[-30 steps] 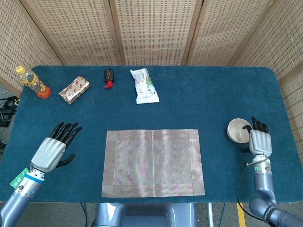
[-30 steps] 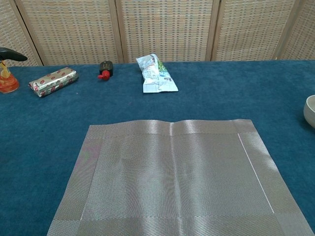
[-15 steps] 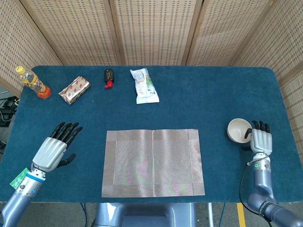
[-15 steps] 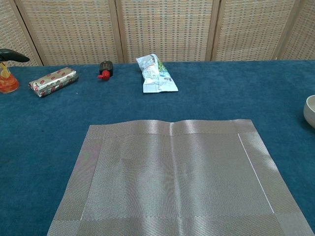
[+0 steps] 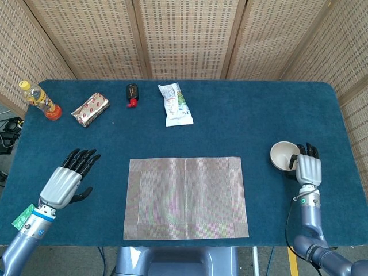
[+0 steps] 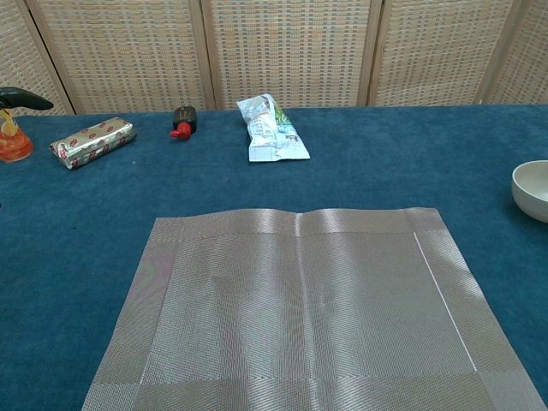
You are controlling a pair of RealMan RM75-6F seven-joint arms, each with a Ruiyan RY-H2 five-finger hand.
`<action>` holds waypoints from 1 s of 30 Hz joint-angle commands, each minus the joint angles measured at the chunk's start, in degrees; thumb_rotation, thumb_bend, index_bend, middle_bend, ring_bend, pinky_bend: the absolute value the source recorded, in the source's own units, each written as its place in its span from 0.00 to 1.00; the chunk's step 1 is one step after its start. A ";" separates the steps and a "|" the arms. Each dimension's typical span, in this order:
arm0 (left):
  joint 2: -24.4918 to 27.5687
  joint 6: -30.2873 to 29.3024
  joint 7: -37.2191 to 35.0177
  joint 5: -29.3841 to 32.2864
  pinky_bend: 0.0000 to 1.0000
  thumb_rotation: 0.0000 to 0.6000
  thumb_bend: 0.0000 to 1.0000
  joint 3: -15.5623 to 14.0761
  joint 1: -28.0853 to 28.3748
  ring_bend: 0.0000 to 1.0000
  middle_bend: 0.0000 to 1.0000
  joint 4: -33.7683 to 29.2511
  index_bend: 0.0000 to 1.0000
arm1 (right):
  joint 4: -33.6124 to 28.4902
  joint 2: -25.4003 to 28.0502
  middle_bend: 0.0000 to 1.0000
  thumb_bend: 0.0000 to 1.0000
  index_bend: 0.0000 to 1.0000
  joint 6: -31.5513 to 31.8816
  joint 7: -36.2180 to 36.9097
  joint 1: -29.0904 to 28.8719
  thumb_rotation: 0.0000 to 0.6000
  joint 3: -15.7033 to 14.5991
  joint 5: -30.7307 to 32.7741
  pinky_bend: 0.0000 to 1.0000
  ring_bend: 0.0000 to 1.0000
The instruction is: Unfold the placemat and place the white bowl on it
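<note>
The grey woven placemat (image 5: 187,197) (image 6: 300,308) lies unfolded and flat on the blue table, near the front edge, with a faint crease down its middle. The white bowl (image 5: 282,154) (image 6: 531,184) is to the right of the mat, upright and empty. My right hand (image 5: 308,169) grips the bowl at its right rim, fingers dark against the white. The chest view shows the bowl at the right edge, but not the hand. My left hand (image 5: 64,183) hovers left of the mat with fingers spread and nothing in it.
Along the far side stand a yellow-capped bottle (image 5: 39,100) (image 6: 10,137), a silver-red foil packet (image 5: 90,109) (image 6: 92,141), a small black and red item (image 5: 132,95) (image 6: 182,121) and a white snack pouch (image 5: 175,104) (image 6: 272,130). Wicker screens close off the back.
My right hand and the white bowl have shifted together to the left, toward the placemat. The left hand and the mat have stayed put.
</note>
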State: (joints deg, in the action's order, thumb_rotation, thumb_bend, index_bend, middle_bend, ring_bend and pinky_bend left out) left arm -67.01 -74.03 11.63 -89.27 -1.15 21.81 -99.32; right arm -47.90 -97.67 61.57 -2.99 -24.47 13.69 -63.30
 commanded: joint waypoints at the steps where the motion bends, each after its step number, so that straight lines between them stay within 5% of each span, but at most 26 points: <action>1: 0.06 0.00 -0.16 -0.18 0.00 1.00 0.32 0.05 -0.08 0.00 0.00 -0.07 0.00 | 0.16 -0.40 0.28 0.43 0.73 0.69 0.26 0.16 1.00 0.03 -0.62 0.13 0.00; 9: 0.16 0.41 -0.41 -0.53 0.00 1.00 0.32 0.15 -0.21 0.00 0.00 -0.11 0.00 | -2.83 0.39 0.28 0.43 0.74 3.03 0.55 1.08 1.00 -0.10 -2.31 0.13 0.00; 30: 0.77 0.88 -1.24 -1.10 0.00 1.00 0.32 0.35 -0.66 0.00 0.00 -0.37 0.00 | -26.45 2.89 0.28 0.43 0.75 9.57 -5.70 2.82 1.00 -2.42 -7.44 0.14 0.00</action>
State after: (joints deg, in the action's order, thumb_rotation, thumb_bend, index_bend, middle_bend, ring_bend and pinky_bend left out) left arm -66.29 -73.21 10.44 -90.43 -0.82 21.16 -99.71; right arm -72.78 -94.28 70.76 -7.58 -21.46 11.81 -70.01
